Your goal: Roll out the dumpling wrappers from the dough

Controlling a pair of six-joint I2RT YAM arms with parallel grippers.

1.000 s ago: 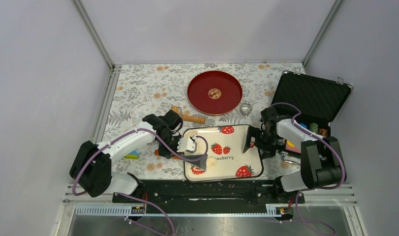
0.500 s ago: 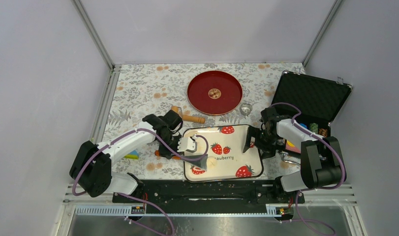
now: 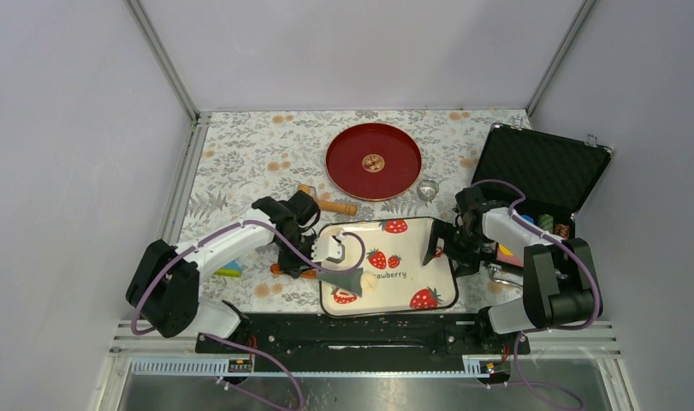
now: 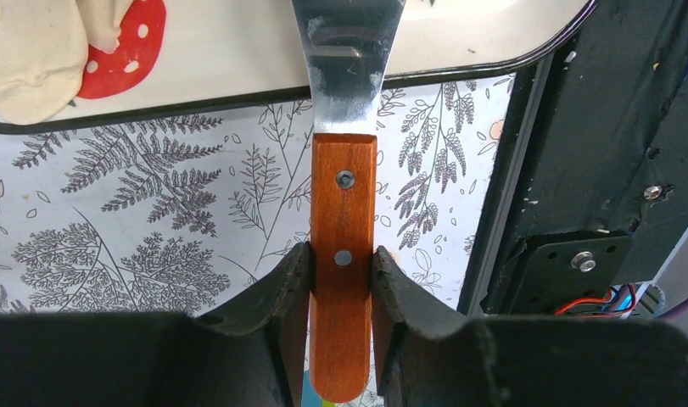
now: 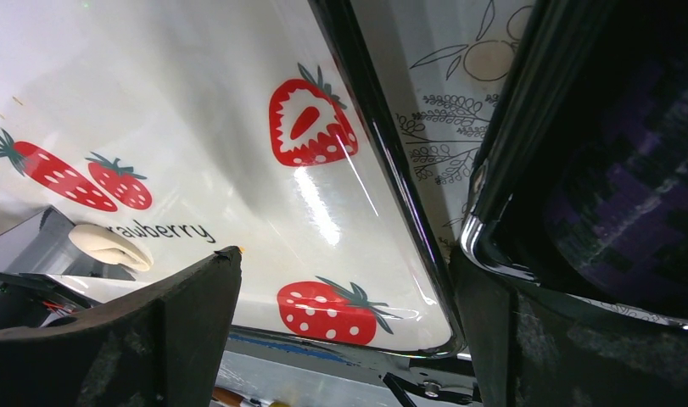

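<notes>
left claw (image 4: 341, 263) clamped on bench scraper (image 4: 346, 76) handle, nudged slightly right | cut dough (image 3: 370, 285) piece at near-left corner of strawberry tray (image 3: 412, 257), blade just beside it | right claw (image 5: 353, 263) apart, straddling tray's right edge | no wrappers yet; rolling likely far off

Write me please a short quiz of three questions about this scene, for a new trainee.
1. True or false: the jaws of the left gripper are shut on the scraper, at its wooden handle.
2. Where does the dough lie? A: on the red plate. B: on the strawberry tray. C: in the black case.
3. Fill in: the wooden ____ lies on the tablecloth, just beyond the tray's far left corner.
Key: 1 true; 2 B; 3 roller.
</notes>
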